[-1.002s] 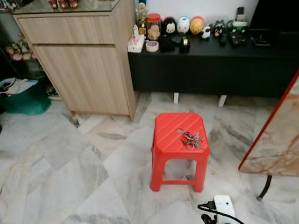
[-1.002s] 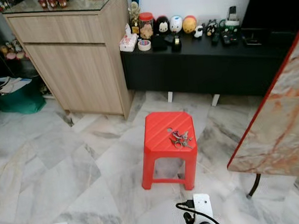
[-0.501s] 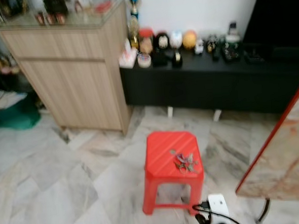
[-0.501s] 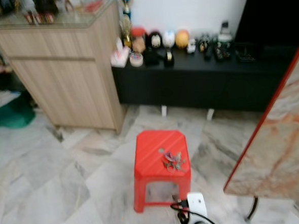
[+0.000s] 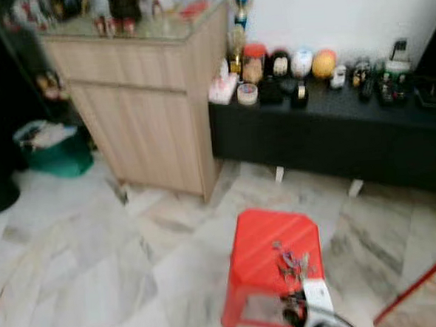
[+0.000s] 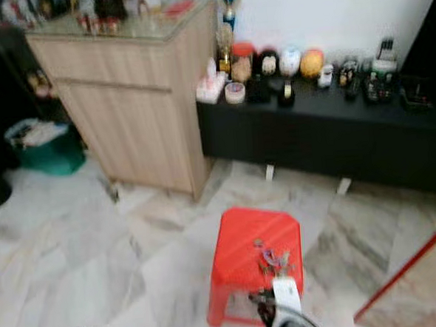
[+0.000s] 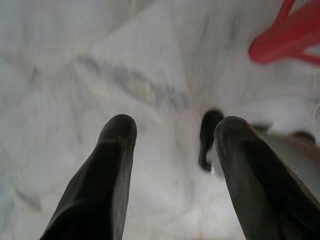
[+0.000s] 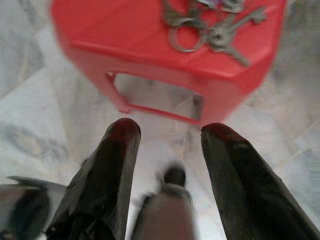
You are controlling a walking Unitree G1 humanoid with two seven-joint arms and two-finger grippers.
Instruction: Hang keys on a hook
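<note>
The keys (image 8: 207, 25) lie in a loose bunch on the red stool (image 5: 272, 256), near its right front edge; they fan out from their ring toward the right. The right gripper (image 8: 170, 132) hangs spread and empty just short of the stool, nearer than before. The left gripper (image 7: 175, 130) hangs parted over the floor (image 7: 75, 75).

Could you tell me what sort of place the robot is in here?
Probably a home living room: a marble-tiled floor, a wooden cabinet beside a low black bench lined with figurines, and a red plastic stool holding keys.
</note>
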